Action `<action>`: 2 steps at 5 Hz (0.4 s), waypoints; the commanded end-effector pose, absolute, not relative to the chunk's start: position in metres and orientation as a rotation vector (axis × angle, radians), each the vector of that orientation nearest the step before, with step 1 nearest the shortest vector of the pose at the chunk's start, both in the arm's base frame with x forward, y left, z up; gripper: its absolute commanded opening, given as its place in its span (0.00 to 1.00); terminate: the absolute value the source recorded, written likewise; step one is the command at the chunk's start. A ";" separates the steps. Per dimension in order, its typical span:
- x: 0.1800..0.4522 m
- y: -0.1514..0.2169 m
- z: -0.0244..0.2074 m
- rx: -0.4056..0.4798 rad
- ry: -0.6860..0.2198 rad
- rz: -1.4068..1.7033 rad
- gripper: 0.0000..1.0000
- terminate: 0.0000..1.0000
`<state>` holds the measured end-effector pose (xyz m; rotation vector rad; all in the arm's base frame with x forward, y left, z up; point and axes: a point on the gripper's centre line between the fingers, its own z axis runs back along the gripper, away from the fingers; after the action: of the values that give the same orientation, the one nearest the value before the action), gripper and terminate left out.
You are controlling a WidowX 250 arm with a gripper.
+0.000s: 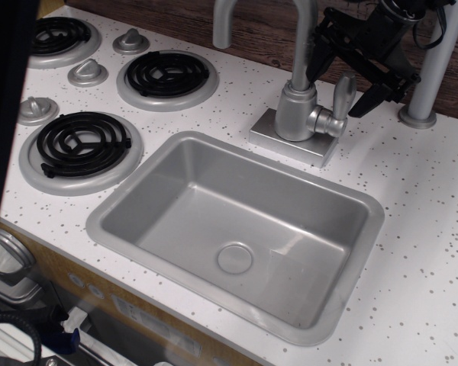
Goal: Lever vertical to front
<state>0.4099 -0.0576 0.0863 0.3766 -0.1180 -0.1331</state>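
Note:
The lever (343, 94) is a small silver-grey paddle. It stands upright from a round hub (327, 122) on the right side of the faucet's cylindrical body (295, 111). My black gripper (353, 70) hangs just above and behind the paddle at the top right. Its jaws are spread wide and hold nothing. One finger (321, 52) is by the faucet's neck and the other finger (376, 93) is to the right of the paddle. I see no contact between the fingers and the lever.
The faucet base (288, 142) sits behind the grey sink (148, 163). The curved spout (229, 17) rises at the top. A grey post (430, 70) stands right of my gripper. Black burners (168, 73) and dome knobs (87, 72) are at the left. A dark band (4, 122) covers the left edge.

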 end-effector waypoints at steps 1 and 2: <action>0.421 -0.057 0.104 0.377 -0.202 -0.145 1.00 0.00; 0.420 -0.057 0.102 0.374 -0.192 -0.134 0.00 0.00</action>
<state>0.4146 -0.0580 0.0818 0.3788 -0.1410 -0.1372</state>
